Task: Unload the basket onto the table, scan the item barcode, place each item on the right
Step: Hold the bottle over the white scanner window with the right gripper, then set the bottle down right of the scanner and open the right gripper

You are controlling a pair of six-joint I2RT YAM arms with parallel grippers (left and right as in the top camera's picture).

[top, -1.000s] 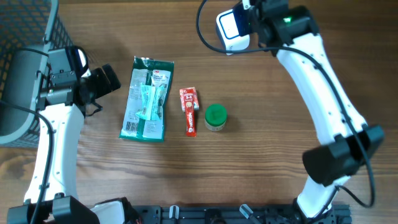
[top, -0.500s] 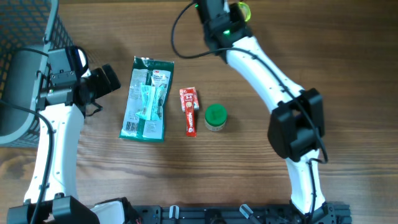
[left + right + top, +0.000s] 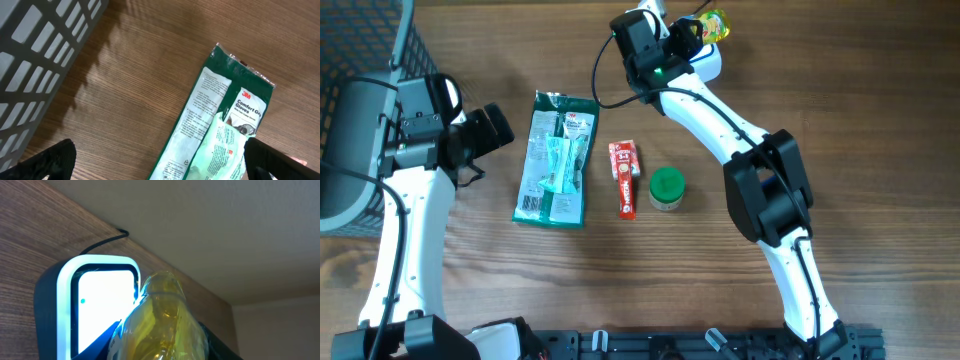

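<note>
Two containers are in my view: a dark mesh basket (image 3: 365, 50) at the left edge of the desk (image 3: 520, 290), cut off by the frame so that I cannot see what it holds, and a small jar (image 3: 667, 188) whose green lid hides its content. The right hand (image 3: 695, 28) is clamped on a yellow see-through item (image 3: 160, 315), held at the far edge of the desk just beside the scanner (image 3: 102, 310) with its lit white window. I cannot make out its label or any barcode, and from above the arm covers most of the scanner. The left hand (image 3: 492, 128) stands wide apart and empty near the green glove packet (image 3: 557, 158). A red packet (image 3: 624, 178) lies between this and the jar.
</note>
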